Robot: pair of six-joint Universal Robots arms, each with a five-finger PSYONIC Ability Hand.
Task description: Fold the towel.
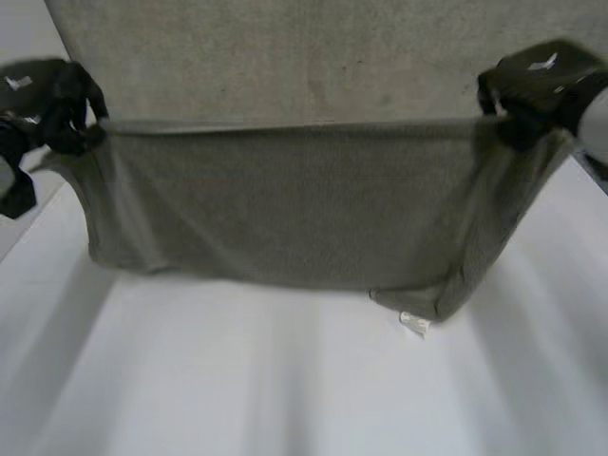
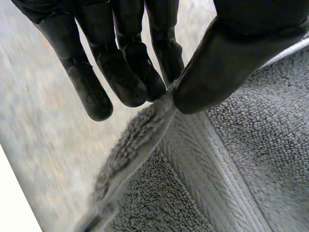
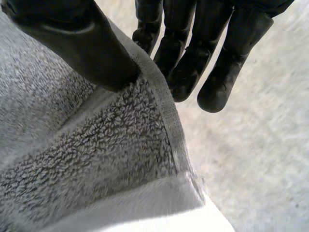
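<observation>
Worktop [image 1: 285, 389] white up front; grey towel [image 1: 304, 204] sags in a fold above it, grey concrete behind. Left hand [image 1: 52, 104] and right hand [image 1: 541, 81] each pinch one end of the raised edge, thumb clamped against fingers [image 2: 130, 82]. Small white tag [image 1: 414, 324] at the low corner, unreadable

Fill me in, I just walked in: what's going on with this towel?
The robot is holding up a grey towel. Its left hand pinches one end of an edge, and its right hand pinches the other end. The edge is stretched between them, with cloth sagging below it toward the white table.
</observation>
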